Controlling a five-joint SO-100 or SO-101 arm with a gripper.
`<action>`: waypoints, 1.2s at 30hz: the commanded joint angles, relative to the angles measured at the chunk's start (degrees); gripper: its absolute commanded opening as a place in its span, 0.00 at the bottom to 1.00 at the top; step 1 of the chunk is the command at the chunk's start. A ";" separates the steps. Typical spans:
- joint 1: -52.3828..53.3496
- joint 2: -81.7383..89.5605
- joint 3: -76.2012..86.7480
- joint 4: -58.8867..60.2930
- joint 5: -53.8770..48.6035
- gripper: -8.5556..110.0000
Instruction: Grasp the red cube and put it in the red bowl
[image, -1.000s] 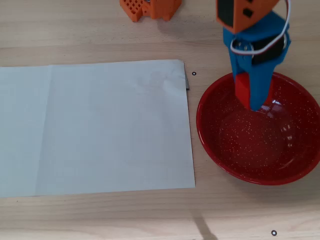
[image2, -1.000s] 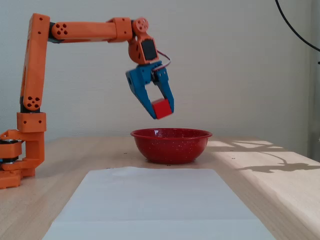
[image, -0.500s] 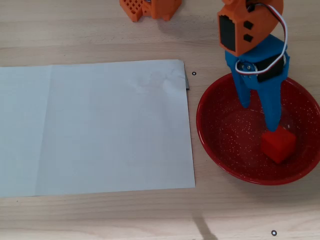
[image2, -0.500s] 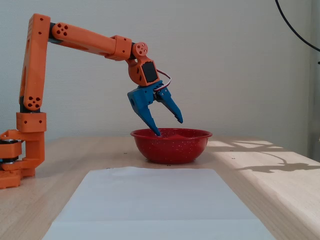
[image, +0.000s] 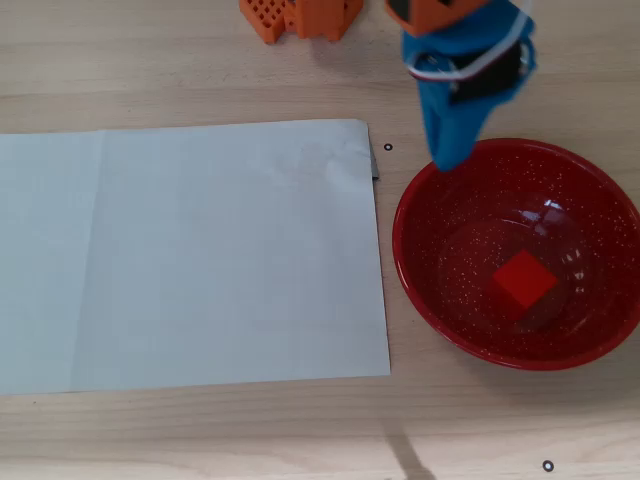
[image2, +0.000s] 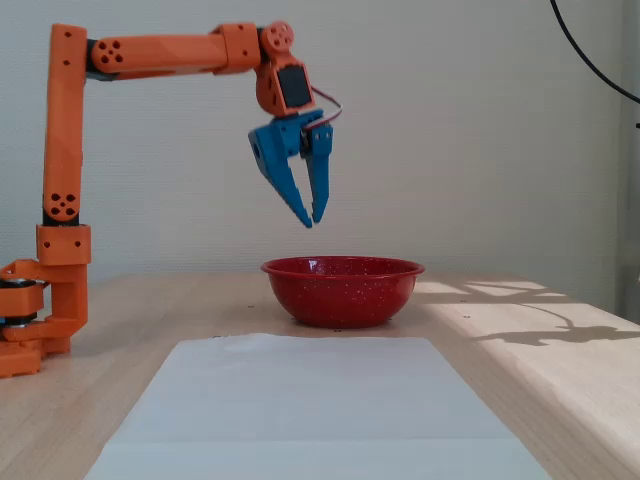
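Note:
The red cube (image: 523, 278) lies inside the red bowl (image: 430, 300), a little right of its middle, in the overhead view. In the fixed view the bowl (image2: 342, 292) stands on the table and its wall hides the cube. My gripper (image2: 311, 221) has blue fingers and hangs well above the bowl's left rim, pointing down, with the tips together and nothing between them. In the overhead view the gripper (image: 447, 160) sits over the bowl's far-left rim.
A large white paper sheet (image: 190, 255) covers the wooden table left of the bowl; it also shows in the fixed view (image2: 310, 410). The orange arm base (image2: 40, 300) stands at the far left and appears at the top edge overhead (image: 300, 18).

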 joint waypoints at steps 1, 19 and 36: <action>-2.72 11.07 -7.29 2.99 1.32 0.08; -17.40 44.65 26.98 -3.69 1.14 0.08; -18.72 80.07 77.52 -29.97 -1.32 0.07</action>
